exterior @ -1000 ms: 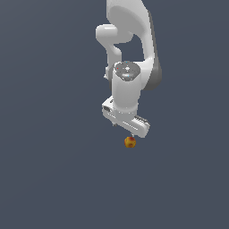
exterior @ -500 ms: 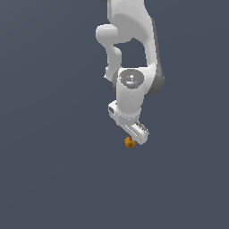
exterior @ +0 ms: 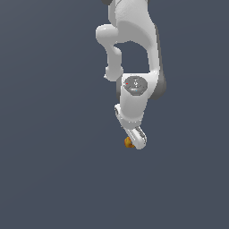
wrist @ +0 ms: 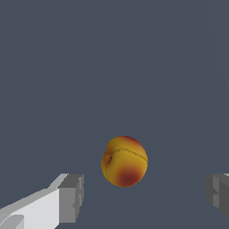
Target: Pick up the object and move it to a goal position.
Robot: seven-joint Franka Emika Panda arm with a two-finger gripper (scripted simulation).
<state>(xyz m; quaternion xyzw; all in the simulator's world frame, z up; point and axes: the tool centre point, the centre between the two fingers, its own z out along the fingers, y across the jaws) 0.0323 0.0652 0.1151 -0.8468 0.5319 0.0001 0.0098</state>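
The white gripper (exterior: 135, 142) hangs at the lower end of the arm (exterior: 134, 44), and it points down toward the flat grey-blue ground (exterior: 53, 179). In the exterior view only the rounded white body of the tool is seen, turned edge-on, so its two fingers cannot be told apart there. The wrist view shows them better: one grey fingertip (wrist: 70, 198) stands on one side and the other fingertip (wrist: 219, 193) stands far on the other side, with a wide gap between them, so the jaws are spread wide and they hold nothing. The object (wrist: 125, 161) is a small round peach, yellow-orange with a red patch and a thin seam line on its skin. In the wrist view it lies ahead of the fingertips, between their two lines but nearer to the first finger, and neither pad touches it. In the exterior view the object (exterior: 128, 142) shows as a small orange spot just beside the tip of the tool, partly hidden behind the white body.
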